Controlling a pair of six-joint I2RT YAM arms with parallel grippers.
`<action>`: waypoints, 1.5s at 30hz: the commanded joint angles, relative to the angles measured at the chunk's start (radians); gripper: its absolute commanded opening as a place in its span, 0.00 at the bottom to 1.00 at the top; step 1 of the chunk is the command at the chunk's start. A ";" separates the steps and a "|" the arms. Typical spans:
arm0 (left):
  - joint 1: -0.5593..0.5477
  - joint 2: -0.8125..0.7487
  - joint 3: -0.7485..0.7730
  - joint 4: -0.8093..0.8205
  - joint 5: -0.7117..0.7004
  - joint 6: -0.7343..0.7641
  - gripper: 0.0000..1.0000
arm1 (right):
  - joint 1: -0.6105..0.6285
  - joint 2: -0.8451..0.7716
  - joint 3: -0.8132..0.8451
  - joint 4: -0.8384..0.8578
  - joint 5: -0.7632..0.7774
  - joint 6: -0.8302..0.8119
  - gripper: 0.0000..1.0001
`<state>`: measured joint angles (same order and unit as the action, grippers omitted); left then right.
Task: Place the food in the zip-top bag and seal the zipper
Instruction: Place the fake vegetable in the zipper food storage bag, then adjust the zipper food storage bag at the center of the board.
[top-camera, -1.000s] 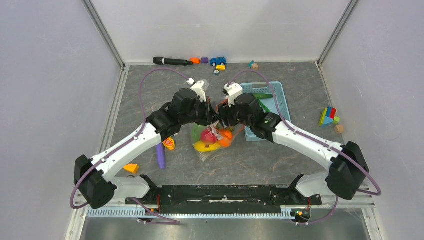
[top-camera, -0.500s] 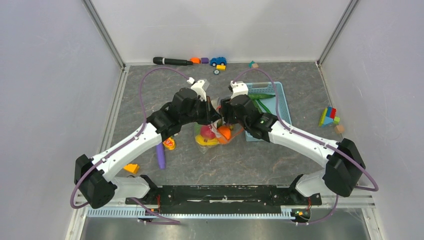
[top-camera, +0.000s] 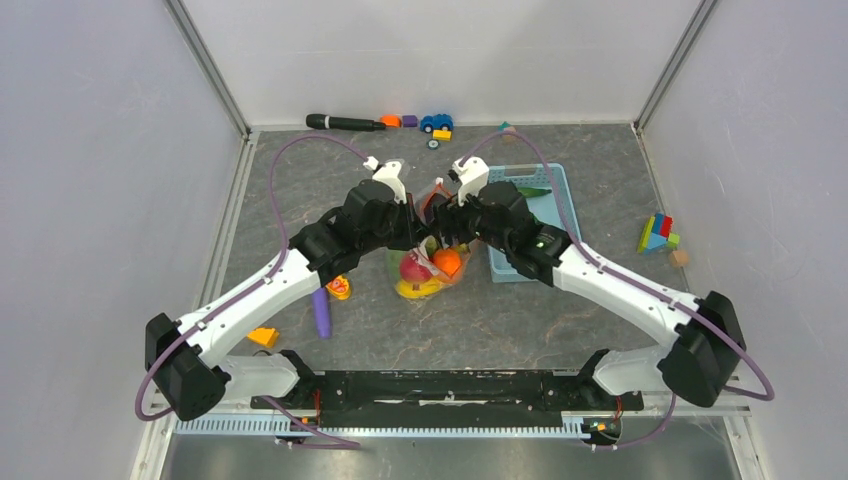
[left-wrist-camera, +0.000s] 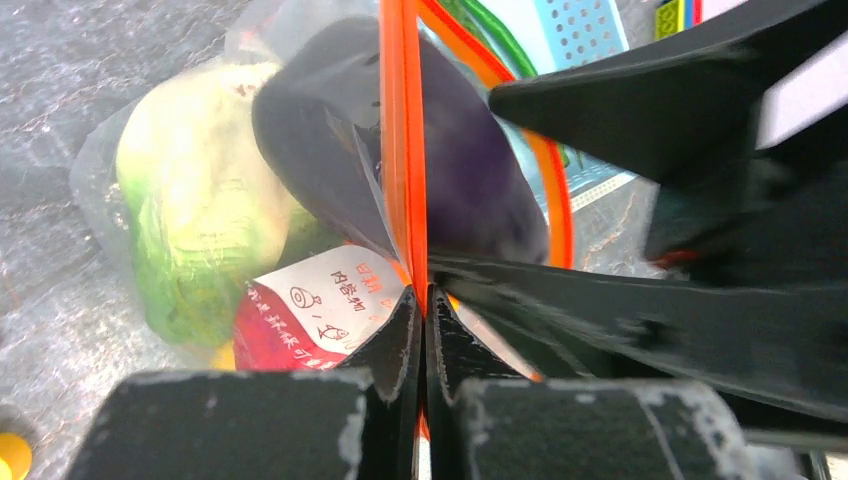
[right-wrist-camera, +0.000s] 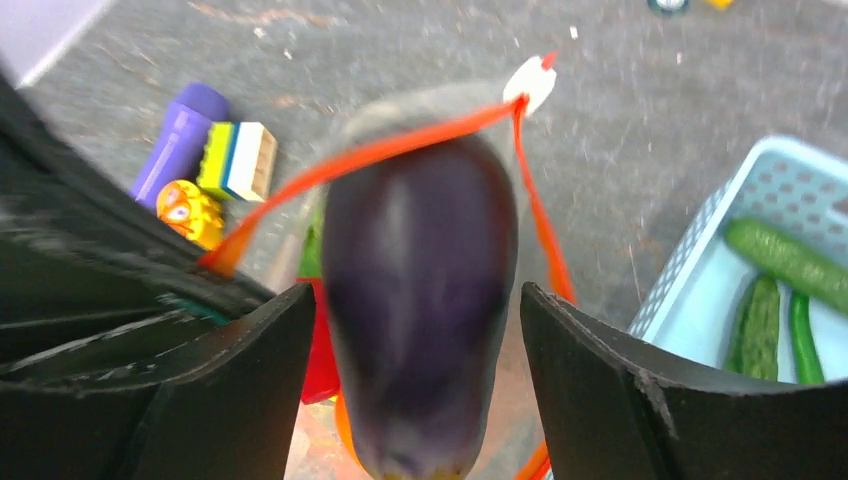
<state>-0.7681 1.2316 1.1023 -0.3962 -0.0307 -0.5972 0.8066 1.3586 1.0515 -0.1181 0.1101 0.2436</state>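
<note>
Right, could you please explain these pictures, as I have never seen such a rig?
Two robot arms are bolted at the near edge of a table. One picture looks down from above; the others come from cameras on each wrist. The left tool is pinched shut on the orange-red zipper of a clear bag holding a cabbage. The right tool has its jaws either side of a purple eggplant at the bag's mouth; whether they grip it is unclear. A blue basket with cucumbers lies nearby.

Locate the zip-top bag (top-camera: 424, 278) at the centre of the table (top-camera: 500, 320), with the eggplant (right-wrist-camera: 415, 300) in its mouth and the cabbage (left-wrist-camera: 190, 220) deeper inside. Locate the basket (right-wrist-camera: 690, 250) just right of the zip-top bag, cucumbers (right-wrist-camera: 790, 262) in it. Find the stick (top-camera: 320, 312) to the left and the toy blocks (top-camera: 657, 232) near the right wall.
</note>
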 joint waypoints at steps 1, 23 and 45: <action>-0.005 -0.015 0.046 -0.014 -0.053 -0.018 0.02 | -0.004 -0.111 0.011 0.164 -0.140 -0.110 0.84; -0.005 -0.051 0.036 -0.046 -0.056 0.006 0.02 | -0.135 -0.131 0.009 -0.155 -0.071 -0.073 0.94; -0.005 -0.010 0.109 -0.151 -0.099 0.025 0.02 | -0.210 -0.111 0.068 -0.209 -0.362 -0.134 0.00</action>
<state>-0.7700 1.2121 1.1286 -0.4976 -0.0795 -0.6006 0.5999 1.2823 0.9897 -0.3412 -0.2047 0.1551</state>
